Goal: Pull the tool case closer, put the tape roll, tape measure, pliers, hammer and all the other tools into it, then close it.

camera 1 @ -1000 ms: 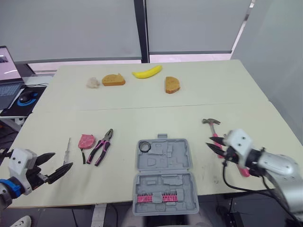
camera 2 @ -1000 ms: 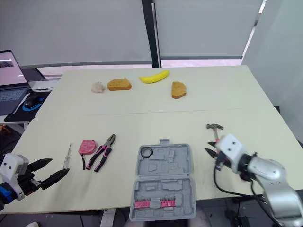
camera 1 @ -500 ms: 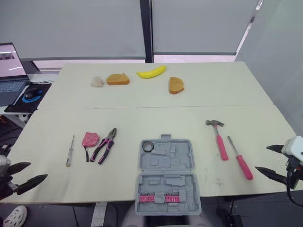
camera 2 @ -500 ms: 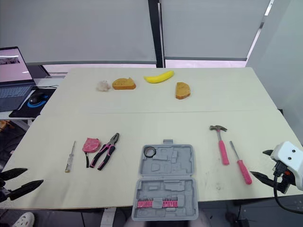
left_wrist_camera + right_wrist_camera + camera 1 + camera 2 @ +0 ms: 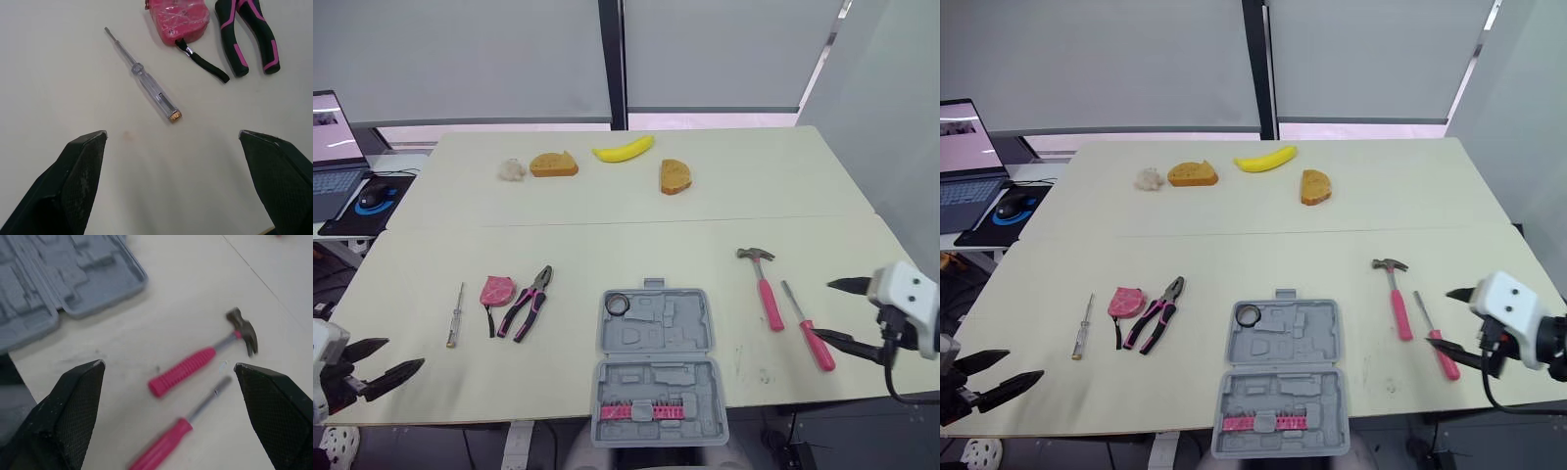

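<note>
The grey tool case [image 5: 658, 364] lies open at the table's front middle, and the black tape roll [image 5: 615, 305] sits in its far left corner. Left of the case lie the pink-and-black pliers [image 5: 526, 303], the pink tape measure [image 5: 495, 290] and a clear screwdriver [image 5: 455, 314]. To the right of the case are the pink-handled hammer [image 5: 763, 286] and a pink screwdriver [image 5: 808, 329]. My right gripper [image 5: 822, 309] hangs open and empty just right of the pink screwdriver. At the front left corner, my left gripper [image 5: 403, 353] is open and empty, short of the clear screwdriver [image 5: 144, 85].
A banana [image 5: 623, 149], two bread pieces [image 5: 553, 164] [image 5: 674, 176] and a small white lump [image 5: 510, 169] lie along the table's far side. A laptop [image 5: 333, 127] and a mouse [image 5: 370, 196] sit on a side desk at the left.
My right gripper opened and drew back to the right off the pink-handled tools, which now lie uncovered. My left gripper pulled back toward the front left corner.
</note>
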Available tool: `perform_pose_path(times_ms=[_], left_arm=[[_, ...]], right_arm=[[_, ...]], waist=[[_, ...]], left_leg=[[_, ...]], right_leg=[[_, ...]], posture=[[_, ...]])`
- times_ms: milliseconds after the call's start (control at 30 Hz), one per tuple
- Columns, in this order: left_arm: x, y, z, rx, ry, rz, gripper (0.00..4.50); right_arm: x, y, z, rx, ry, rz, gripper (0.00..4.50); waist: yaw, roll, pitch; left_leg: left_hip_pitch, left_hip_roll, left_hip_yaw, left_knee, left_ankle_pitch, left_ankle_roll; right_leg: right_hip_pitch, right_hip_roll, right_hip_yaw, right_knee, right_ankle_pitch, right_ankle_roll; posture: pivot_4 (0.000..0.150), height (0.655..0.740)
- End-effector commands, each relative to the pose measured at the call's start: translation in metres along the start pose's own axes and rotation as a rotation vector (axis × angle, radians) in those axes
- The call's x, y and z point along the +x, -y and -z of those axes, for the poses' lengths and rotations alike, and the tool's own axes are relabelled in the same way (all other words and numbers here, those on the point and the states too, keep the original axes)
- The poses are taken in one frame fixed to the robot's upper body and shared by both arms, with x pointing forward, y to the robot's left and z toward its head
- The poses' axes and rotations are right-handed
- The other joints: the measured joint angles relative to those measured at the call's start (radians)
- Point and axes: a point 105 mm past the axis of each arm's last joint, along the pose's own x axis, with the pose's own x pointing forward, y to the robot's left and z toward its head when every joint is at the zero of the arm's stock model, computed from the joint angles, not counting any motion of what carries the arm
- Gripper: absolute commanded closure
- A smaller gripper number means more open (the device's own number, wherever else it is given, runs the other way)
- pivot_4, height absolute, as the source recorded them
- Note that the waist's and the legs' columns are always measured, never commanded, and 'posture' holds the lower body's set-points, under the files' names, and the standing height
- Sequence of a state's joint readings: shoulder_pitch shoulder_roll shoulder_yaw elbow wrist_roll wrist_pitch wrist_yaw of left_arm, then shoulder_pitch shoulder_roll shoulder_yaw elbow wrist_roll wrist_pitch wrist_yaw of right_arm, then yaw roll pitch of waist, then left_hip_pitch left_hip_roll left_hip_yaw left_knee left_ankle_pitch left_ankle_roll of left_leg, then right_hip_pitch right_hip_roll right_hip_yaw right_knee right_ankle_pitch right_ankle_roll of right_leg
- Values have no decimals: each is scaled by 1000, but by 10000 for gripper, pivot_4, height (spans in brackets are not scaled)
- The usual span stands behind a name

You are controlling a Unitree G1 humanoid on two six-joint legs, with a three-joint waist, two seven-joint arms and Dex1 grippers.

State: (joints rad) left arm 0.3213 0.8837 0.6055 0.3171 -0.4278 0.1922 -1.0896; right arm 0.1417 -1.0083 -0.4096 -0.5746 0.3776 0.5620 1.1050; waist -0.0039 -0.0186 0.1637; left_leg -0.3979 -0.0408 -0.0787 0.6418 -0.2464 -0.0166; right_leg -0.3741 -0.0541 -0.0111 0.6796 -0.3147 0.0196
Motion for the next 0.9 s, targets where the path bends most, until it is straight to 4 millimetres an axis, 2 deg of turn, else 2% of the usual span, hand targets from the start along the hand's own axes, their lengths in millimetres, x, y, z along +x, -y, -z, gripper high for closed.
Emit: perform_pose_path(times_ms=[33,100,200,300,400,533,600,900], left_arm=[[5,8,-11,-37,79,-71,0],[12,15,-11,-73,98,-97,0],[32,31,-10,-141,138,-177,0],[45,41,-16,-175,180,-227,0],[57,47,-24,-206,223,-254,0],[71,46,-31,-201,239,-294,8633],[80,45,-32,-204,232,-310,14982],[119,45,-30,-241,152,-354,14982]], right_arm=[[16,-15,-35,-63,96,-100,69],[25,-22,-49,-72,141,-147,69],[46,-39,-80,-96,250,-249,69],[60,-45,-93,-101,291,-290,69],[68,-49,-98,-106,309,-319,69],[71,-50,-102,-104,319,-333,0],[73,-51,-103,-102,322,-339,0],[78,-55,-105,-101,327,-362,0]], waist=[[2,-1,0],[4,-3,0],[5,-2,0],[11,-4,-1],[15,-5,-1],[19,-5,-1],[21,-5,-1],[21,-5,-1]], left_leg=[[0,0,-1,0,0,0],[-1,0,0,1,0,0],[0,0,-1,1,0,0],[-1,0,-1,2,0,0],[-1,-1,-1,3,0,0],[-1,-2,-1,3,0,0],[-1,-2,-1,3,0,0],[-1,-2,-1,3,0,0]], right_leg=[[0,0,-1,0,0,0],[0,0,0,0,0,0],[0,0,0,0,1,1],[0,0,-1,0,1,2],[0,0,-1,0,2,3],[0,0,-1,0,2,3],[0,1,-1,0,2,3],[0,1,-1,1,3,4]], posture=[[1500,7400],[1500,7400],[1500,7400],[1500,7400],[1500,7400],[1500,7400],[1500,7400],[1500,7400]])
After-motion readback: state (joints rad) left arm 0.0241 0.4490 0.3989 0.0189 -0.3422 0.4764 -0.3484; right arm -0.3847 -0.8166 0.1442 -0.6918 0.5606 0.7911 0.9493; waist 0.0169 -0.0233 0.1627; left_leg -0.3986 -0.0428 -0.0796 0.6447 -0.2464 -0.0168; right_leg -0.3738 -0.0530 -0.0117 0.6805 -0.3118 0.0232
